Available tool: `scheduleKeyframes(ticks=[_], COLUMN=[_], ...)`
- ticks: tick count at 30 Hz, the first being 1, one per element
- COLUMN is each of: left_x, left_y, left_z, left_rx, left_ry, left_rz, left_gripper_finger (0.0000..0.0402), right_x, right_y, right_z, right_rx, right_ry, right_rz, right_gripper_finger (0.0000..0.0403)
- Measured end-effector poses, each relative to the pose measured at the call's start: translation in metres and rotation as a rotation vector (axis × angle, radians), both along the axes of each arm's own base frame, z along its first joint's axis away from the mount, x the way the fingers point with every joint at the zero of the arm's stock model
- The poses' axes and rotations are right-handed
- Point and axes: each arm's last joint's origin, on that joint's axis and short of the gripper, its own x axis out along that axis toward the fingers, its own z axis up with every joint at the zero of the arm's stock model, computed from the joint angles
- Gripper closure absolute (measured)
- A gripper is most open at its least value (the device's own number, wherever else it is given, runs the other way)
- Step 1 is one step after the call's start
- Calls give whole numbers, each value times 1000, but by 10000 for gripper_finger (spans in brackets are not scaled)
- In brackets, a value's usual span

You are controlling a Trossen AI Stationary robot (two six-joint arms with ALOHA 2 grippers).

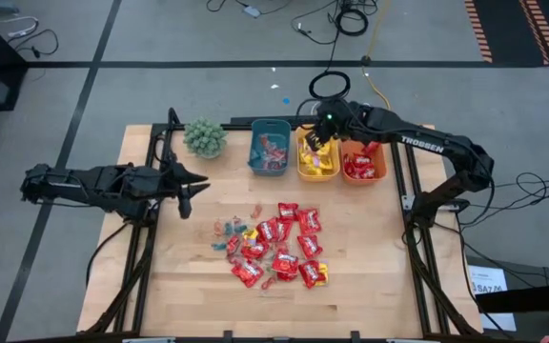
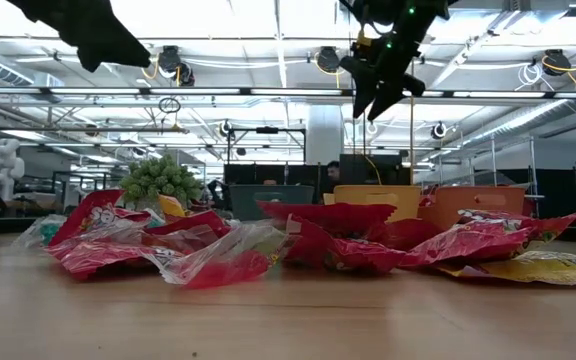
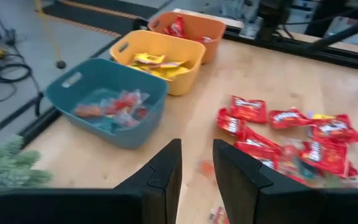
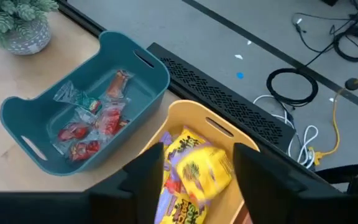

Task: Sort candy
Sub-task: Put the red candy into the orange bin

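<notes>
Candy (image 1: 274,243) lies in a loose pile at the centre of the high view, mostly red packets with a few yellow and small pale pieces on its left edge. Three bins stand in a row near the top: teal bin (image 1: 270,148), yellow bin (image 1: 316,155), orange bin (image 1: 364,162), each already holding some sweets.

The right gripper (image 4: 197,171) hangs above the yellow bin, fingers spread, with a yellow packet (image 4: 201,168) between them. Whether the pads grip it or it is already loose, I cannot tell.

The left gripper (image 3: 196,165) hovers at the left of the high view, beside the plant (image 1: 205,137), fingers slightly apart and empty.

Risks, as I judge them: the pile overlaps heavily, so the next pick may lift two packets of different colours, or push neighbours off.
</notes>
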Motion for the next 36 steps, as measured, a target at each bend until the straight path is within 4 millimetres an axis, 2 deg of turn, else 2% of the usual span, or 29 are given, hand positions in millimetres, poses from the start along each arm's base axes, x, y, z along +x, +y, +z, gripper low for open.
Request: scheduleKeyframes(ticks=[5,10,13,18,22,28,36], left_x=[0,1,1,2,1,1,1], left_y=[0,-2,-2,-2,-2,-4,-5], left_z=[0,0,-2,-3,-3,-4,-4], left_rx=[-14,-34,-26,4,41,78,70], left_ry=[-3,5,27,39,52,77,80], left_rz=[-23,-73,-82,-100,-125,-192,-228], left_gripper_finger=[299,299,299,299,299,299,299], right_x=[0,1,2,-2,4,10,6], right_y=[0,8,21,52,81,116,147], right_z=[1,-2,-6,-15,-20,-52,-122], right_rx=[-4,65,164,320,385,474,585], right_ry=[6,15,33,110,85,30,-96], right_rz=[20,86,149,49,0,-103,-220], right_gripper_finger=[183,175,180,191,192,192,192])
